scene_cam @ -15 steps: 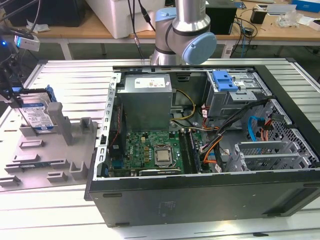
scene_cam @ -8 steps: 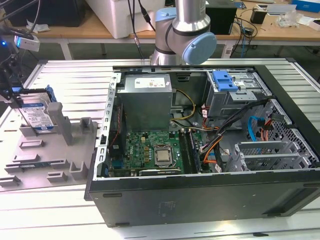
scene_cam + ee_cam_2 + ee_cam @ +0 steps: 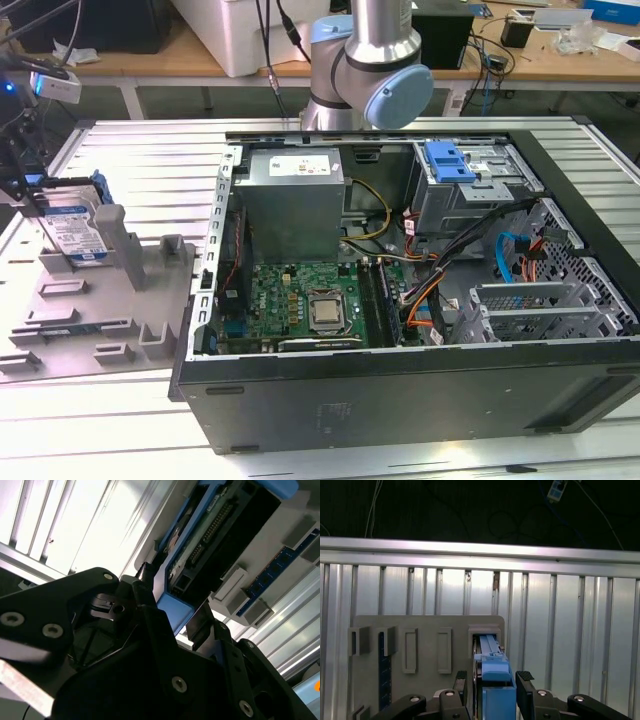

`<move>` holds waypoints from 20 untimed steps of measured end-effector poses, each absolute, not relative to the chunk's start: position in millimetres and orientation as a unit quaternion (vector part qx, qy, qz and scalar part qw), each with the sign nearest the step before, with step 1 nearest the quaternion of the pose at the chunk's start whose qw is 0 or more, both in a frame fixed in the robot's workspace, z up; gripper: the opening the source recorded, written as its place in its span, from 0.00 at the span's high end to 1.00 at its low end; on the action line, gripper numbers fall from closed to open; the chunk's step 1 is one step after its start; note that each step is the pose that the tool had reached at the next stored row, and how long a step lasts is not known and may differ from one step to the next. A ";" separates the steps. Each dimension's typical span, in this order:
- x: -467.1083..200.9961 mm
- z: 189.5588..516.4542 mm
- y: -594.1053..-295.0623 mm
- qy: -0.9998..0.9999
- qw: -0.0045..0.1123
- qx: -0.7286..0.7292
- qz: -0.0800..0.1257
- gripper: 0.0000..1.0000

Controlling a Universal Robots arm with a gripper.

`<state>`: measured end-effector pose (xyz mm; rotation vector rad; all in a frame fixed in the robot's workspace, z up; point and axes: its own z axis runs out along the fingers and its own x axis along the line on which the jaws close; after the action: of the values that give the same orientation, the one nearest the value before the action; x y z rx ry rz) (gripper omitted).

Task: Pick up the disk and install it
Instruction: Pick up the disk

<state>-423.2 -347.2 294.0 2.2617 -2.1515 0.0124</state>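
Standing upright in the grey rack [image 3: 150, 300] at the exterior view's left, the disk [image 3: 72, 232] is beside the computer case [image 3: 400, 405]. In the second wrist view, the gripper [image 3: 172, 597] straddles its blue frame. In the first wrist view, the jaws are released, with a gap showing.

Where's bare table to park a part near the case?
Bare slatted table between the grey fixture and the far edge, and the strip before the case front. Crowded: case interior with cables, and the fixture corner where the gripper straddles the disk.
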 end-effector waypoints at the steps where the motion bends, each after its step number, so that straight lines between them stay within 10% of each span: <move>1: -423.1 294.0 -347.2 -0.689 0.010 0.725 0.004 0.49; 20: -423.2 294.0 -347.2 -0.689 0.010 0.725 0.004 0.63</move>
<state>-423.2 -347.2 294.0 2.2615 -2.1511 0.0131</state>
